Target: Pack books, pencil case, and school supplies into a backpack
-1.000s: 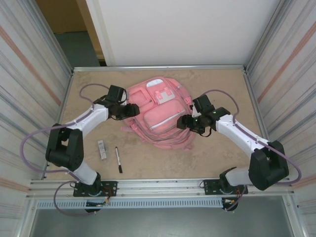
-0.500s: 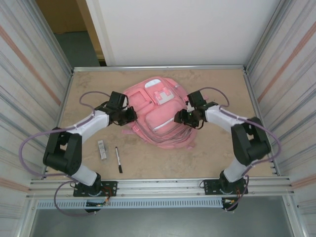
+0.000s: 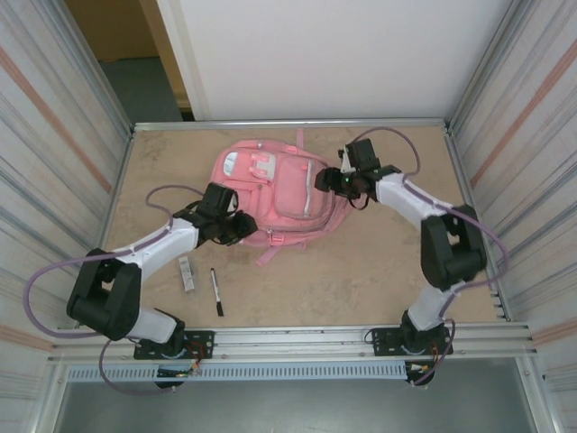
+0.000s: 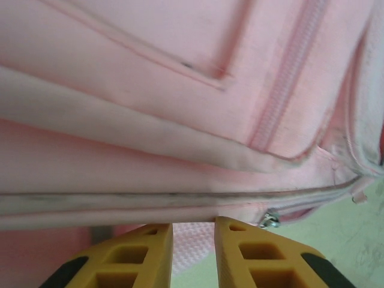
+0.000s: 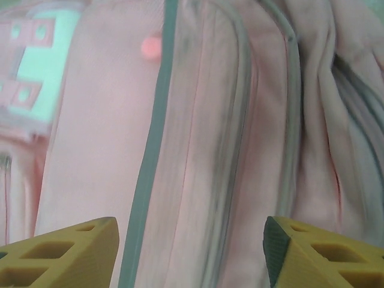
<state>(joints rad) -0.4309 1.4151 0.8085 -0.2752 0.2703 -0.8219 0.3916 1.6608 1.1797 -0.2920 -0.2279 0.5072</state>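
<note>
While my left gripper [image 4: 193, 227] sits with its yellow fingers [image 4: 141, 255] close together, a strip of pale pink webbing [image 4: 192, 249] shows in the slit between them. I cannot tell whether they pinch it or merely straddle it, and the frame edge cuts the fingers off. Just past the tips I see the backpack [image 3: 279, 189] as seams, a zip and a small metal zip pull [image 4: 270, 220].

My right gripper [image 5: 192, 231] is spread wide and grasps nothing. Its tips sit at the lower corners, with blurred pink fabric and dark zip lines beyond them. I cannot judge how near it is to the cloth.

From above, the backpack lies flat toward the far middle of the table [image 3: 388, 271], with the left gripper at its near-left edge and the right gripper at its right side. The black pen [image 3: 216, 291] and whitish-grey bar [image 3: 186, 272] lie by the left arm, apart from the pack. The pack's inside is hidden from me.
</note>
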